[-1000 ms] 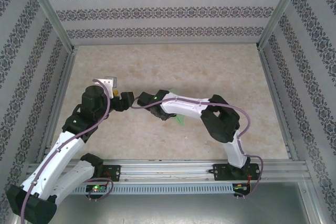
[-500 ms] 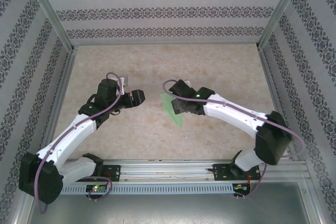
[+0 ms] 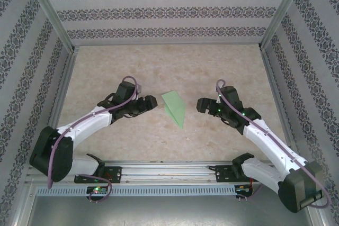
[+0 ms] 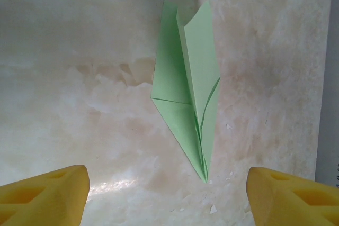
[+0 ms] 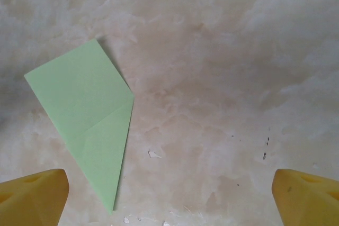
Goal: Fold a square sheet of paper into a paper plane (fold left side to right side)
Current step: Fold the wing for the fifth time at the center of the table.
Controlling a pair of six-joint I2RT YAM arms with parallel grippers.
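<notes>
Green paper, folded into the paper plane [image 3: 175, 108], lay flat on the marbled beige table [image 3: 222, 72] a little way beyond the metal rail [image 3: 169, 169] that carried both arm bases, roughly opposite the rail's middle, with its narrow nose pointing back toward the rail and its wide tail on the side away from it. Nothing touched it. Beyond the rail's left half, the left gripper [image 3: 151, 104] hung just beside the plane's tail, aimed at it, its jaws spread wide with nothing between them. Beyond the rail's right half, the right gripper [image 3: 200, 104] faced the plane from the other flank, a bit farther off, its jaws likewise parted and bare. From the left wrist, the plane [image 4: 188, 88] showed a long centre crease and layered flaps, its tip falling between the yellow fingers [image 4: 45, 194]. From the right wrist, the plane [image 5: 87, 115] looked like a flat kite with one slanted crease, close to one yellow finger [image 5: 32, 197]
</notes>
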